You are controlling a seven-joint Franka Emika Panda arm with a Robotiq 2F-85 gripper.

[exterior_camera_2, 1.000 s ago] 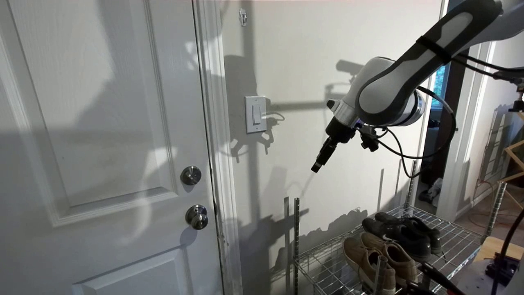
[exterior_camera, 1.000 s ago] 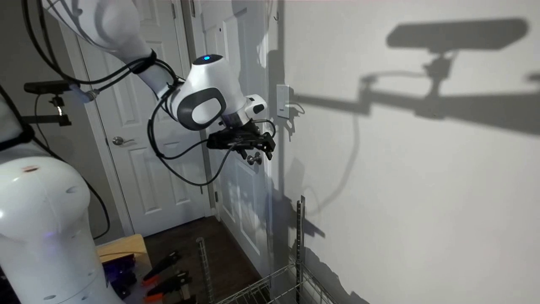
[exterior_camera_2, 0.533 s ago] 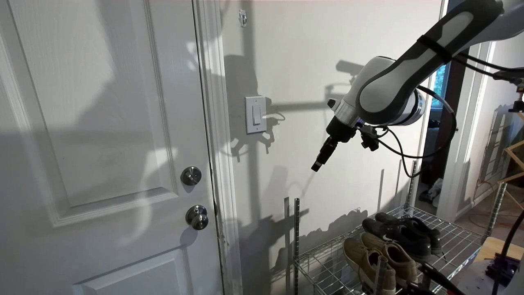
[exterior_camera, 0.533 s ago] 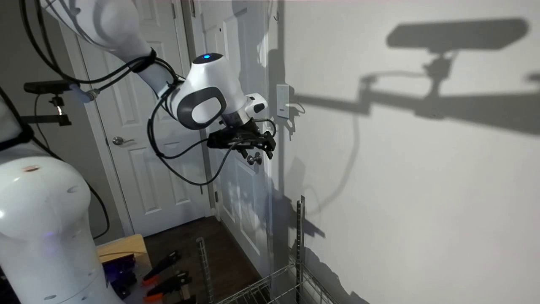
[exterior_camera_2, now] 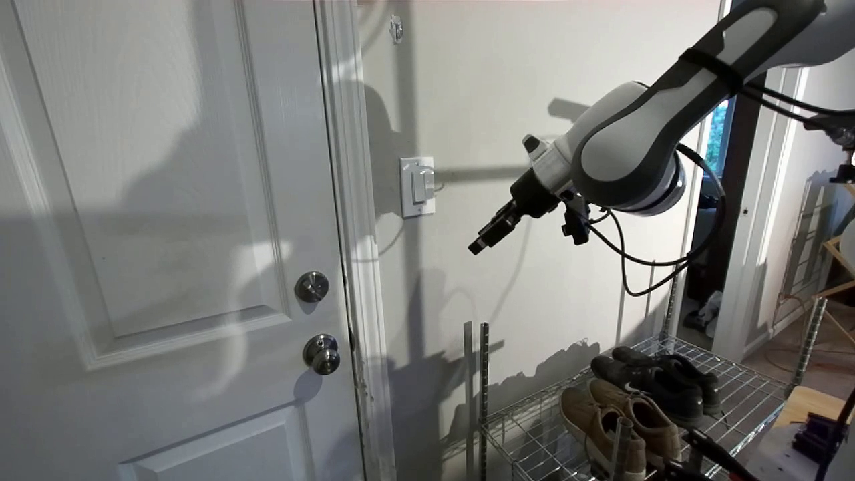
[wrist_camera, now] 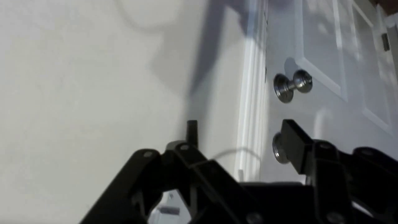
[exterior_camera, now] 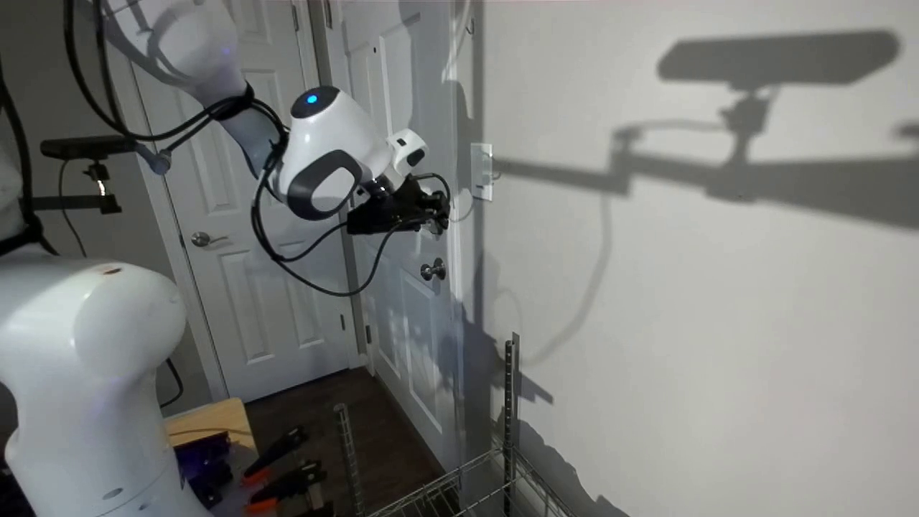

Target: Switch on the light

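The switch (exterior_camera_2: 417, 187) is up on the wall (exterior_camera_2: 481, 80), just beside the door frame (exterior_camera_2: 361, 267), higher than the deadbolt (exterior_camera_2: 311, 286) and the knob (exterior_camera_2: 322, 356) on the door (exterior_camera_2: 160, 153). I can't tell from here which way it is flipped. The gripper (exterior_camera_2: 477, 246) hangs in the air, apart from the switch in both exterior views; in an exterior view it slants downward, lower than the switch and to its right. Its fingers (wrist_camera: 192, 133) are spread, and in the wrist view I see wall and door frame between them, with the deadbolt partly hidden behind one of them. The arm (exterior_camera_2: 621, 153) has a blue light (exterior_camera: 311, 99) glowing on it and trails black cables (exterior_camera: 256, 217), and shadows (exterior_camera_2: 481, 175) lie across the wall around the switch. A hook (exterior_camera_2: 396, 29) is fixed higher up the wall, above the switch. Off to one side, a wire rack (exterior_camera_2: 484, 381) holds brown shoes (exterior_camera_2: 588, 421) beside black shoes (exterior_camera_2: 668, 387). Past the arm, in an exterior view, I make out a far door (exterior_camera: 237, 309) with a lever (exterior_camera: 202, 239) and, low down, black tools (exterior_camera: 289, 483) with orange ends.
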